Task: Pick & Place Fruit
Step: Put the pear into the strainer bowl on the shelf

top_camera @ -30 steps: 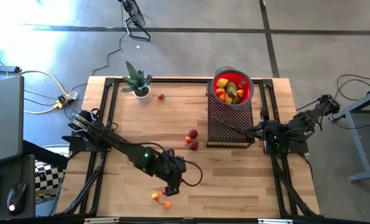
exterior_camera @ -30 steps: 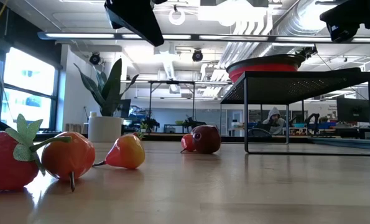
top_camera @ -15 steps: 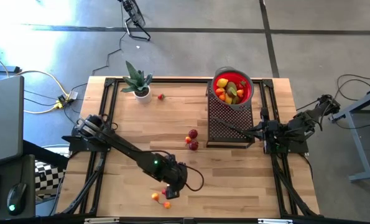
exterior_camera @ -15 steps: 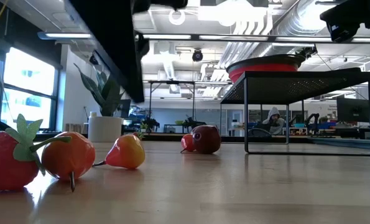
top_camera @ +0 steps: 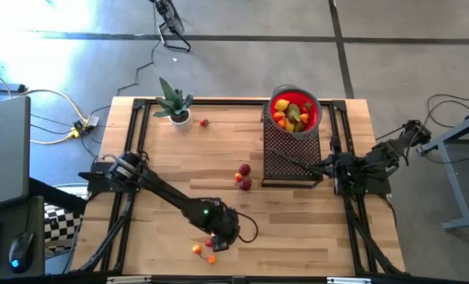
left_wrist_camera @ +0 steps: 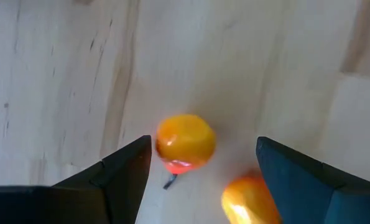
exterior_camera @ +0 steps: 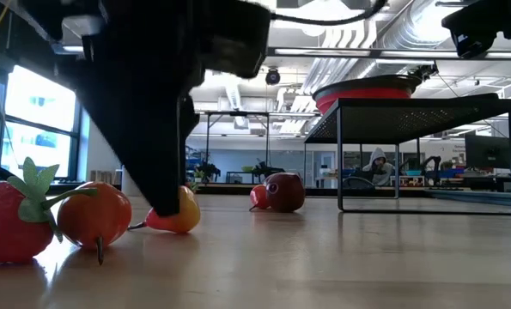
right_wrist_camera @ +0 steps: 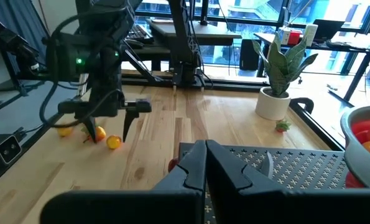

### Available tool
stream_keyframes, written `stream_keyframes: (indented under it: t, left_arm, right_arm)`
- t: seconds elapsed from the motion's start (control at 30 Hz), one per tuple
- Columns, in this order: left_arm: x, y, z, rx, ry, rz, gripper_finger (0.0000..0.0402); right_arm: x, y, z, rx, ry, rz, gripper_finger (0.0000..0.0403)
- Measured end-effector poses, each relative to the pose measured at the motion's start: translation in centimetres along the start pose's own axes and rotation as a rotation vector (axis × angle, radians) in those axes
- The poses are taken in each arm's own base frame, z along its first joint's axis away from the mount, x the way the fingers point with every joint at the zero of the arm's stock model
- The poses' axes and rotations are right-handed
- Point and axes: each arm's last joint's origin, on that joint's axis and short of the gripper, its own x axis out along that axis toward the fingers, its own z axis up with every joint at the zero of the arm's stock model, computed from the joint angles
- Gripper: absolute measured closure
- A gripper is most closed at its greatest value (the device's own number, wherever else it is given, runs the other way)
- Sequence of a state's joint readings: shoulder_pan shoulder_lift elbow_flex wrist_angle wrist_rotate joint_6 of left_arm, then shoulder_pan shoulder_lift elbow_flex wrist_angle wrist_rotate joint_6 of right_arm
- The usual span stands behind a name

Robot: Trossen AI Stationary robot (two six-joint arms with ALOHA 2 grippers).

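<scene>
strawberry (exterior_camera: 10,221): cut off by the low view's left edge, only part of it shows.
yellow-orange pear-shaped fruit (exterior_camera: 179,212): partly hidden in the low view behind the dark left gripper (left_wrist_camera: 200,163).
second orange fruit (left_wrist_camera: 250,200): cut off at the left wrist view's edge, 1 finger covers part of it.
red bowl (right_wrist_camera: 366,142): cut by the right wrist view's edge; fruits inside are too cut off to count.
small red thing by the potted plant (top_camera: 205,122): too tiny to tell what fruit it is.
person (exterior_camera: 378,165): far off, partly hidden behind desks.
</scene>
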State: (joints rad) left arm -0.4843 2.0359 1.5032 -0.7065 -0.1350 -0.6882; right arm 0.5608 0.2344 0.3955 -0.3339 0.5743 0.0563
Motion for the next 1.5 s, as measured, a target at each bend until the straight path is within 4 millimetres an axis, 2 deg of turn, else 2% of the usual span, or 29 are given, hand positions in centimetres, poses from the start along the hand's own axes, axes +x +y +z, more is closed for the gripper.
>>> stream_keyframes:
  t: [0.6, 1.07, 1.5]
  left_arm:
    - [0.46, 0.10, -0.02, -0.049, -0.012, 0.033, 0.0120]
    - [0.46, 0.09, -0.01, -0.053, -0.014, 0.033, 0.0224]
    - [0.46, 0.09, 0.00, -0.052, -0.015, 0.034, 0.0247]
  right_arm:
    - [0.00, 0.00, 0.00, 0.000, 0.000, 0.000, 0.0401]
    - [0.00, 0.00, 0.00, 0.000, 0.000, 0.000, 0.0401]
    - [0.00, 0.00, 0.00, 0.001, 0.000, 0.000, 0.0401]
